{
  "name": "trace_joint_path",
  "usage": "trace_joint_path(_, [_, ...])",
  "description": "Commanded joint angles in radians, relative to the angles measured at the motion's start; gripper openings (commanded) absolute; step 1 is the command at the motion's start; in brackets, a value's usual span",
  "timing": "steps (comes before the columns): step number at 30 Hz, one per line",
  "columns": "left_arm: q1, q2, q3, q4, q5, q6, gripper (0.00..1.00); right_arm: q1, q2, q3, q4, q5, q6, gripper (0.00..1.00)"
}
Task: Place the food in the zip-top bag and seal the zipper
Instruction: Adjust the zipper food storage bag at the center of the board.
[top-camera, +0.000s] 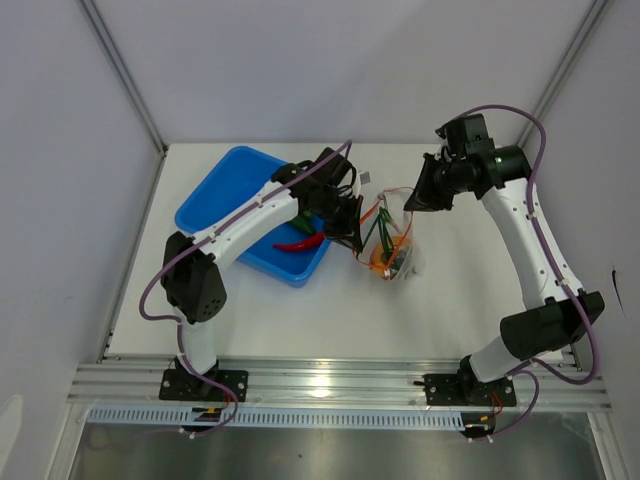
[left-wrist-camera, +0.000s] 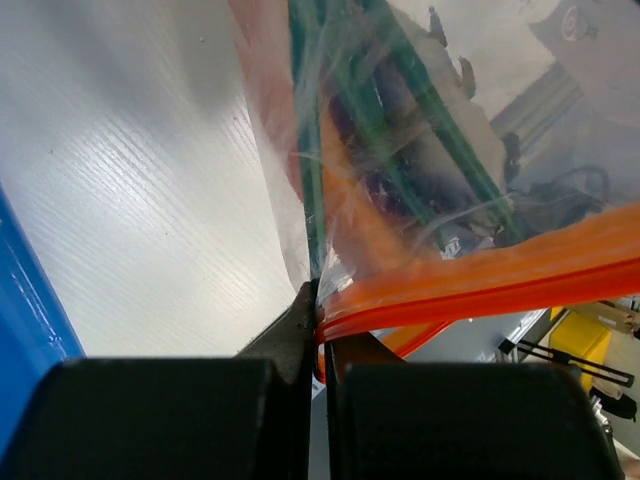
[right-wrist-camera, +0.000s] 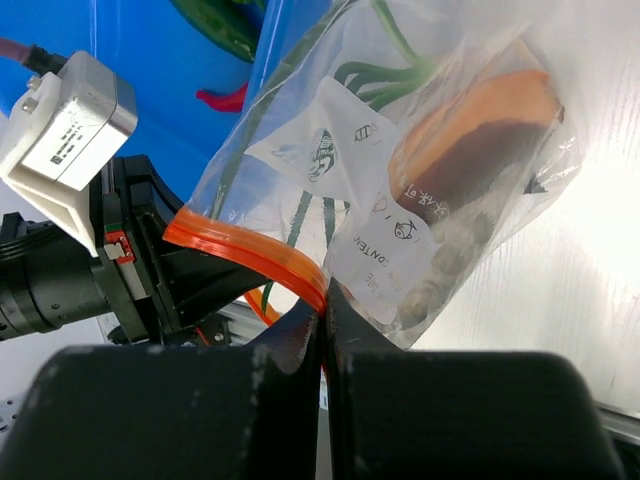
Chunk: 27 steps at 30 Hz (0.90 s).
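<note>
Enclosing orange slice (right-wrist-camera: 480, 115), green stalks (right-wrist-camera: 372, 72): zip-top bag (right-wrist-camera: 300, 140)

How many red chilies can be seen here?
1. The red chili lies in the blue tray, outside the zip-top bag; the left arm may hide more.

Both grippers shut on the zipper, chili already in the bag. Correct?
No: the chili lies in the blue tray, not in the bag; the top view shows it. Both the left gripper and the right gripper are shut on the zipper.
</note>
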Motion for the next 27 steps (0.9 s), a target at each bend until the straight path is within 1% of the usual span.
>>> trace_joint_path(1, [-0.003, -0.026, 0.037, 0.020, 0.013, 0.025, 0.00, -0.013, -0.065, -0.008, 0.036, 0.019, 0.013, 0.00])
trace_joint_path(5, [-0.003, -0.031, 0.050, 0.035, 0.073, 0.026, 0.00, -0.014, -0.087, -0.077, 0.055, 0.033, 0.011, 0.00])
trace_joint_path(8, [-0.003, -0.011, 0.063, 0.038, 0.116, 0.026, 0.01, -0.016, -0.098, -0.090, 0.059, 0.024, 0.014, 0.00])
trace_joint_path(14, [-0.003, 0.006, 0.054, 0.052, 0.121, 0.019, 0.01, -0.016, -0.107, -0.073, 0.052, 0.005, 0.019, 0.00])
trace_joint_path(16, [-0.003, 0.012, 0.057, 0.051, 0.121, 0.016, 0.04, -0.016, -0.107, -0.073, 0.053, -0.004, 0.020, 0.00])
trace_joint_path(17, [-0.003, 0.014, 0.061, 0.051, 0.121, 0.016, 0.09, -0.014, -0.108, -0.073, 0.052, -0.005, 0.020, 0.00])
trace_joint_path(19, [-0.003, 0.015, 0.067, 0.049, 0.118, 0.014, 0.12, -0.016, -0.108, -0.075, 0.053, -0.012, 0.020, 0.00])
trace_joint_path(20, [-0.003, 0.015, 0.066, 0.049, 0.119, 0.013, 0.20, -0.014, -0.110, -0.076, 0.056, -0.012, 0.020, 0.00])
trace_joint_path(21, [-0.003, 0.012, 0.069, 0.048, 0.118, 0.014, 0.25, -0.016, -0.110, -0.075, 0.056, -0.013, 0.020, 0.00])
trace_joint_path(22, [-0.003, 0.009, 0.067, 0.045, 0.115, 0.016, 0.28, -0.016, -0.110, -0.076, 0.056, -0.013, 0.020, 0.00])
trace_joint_path(25, [-0.003, -0.011, 0.058, 0.046, 0.101, 0.017, 0.30, -0.014, -0.116, -0.087, 0.059, -0.010, 0.019, 0.00])
trace_joint_path(27, [-0.003, -0.018, 0.043, 0.054, 0.102, 0.017, 0.29, -0.016, -0.119, -0.096, 0.061, -0.012, 0.017, 0.00])
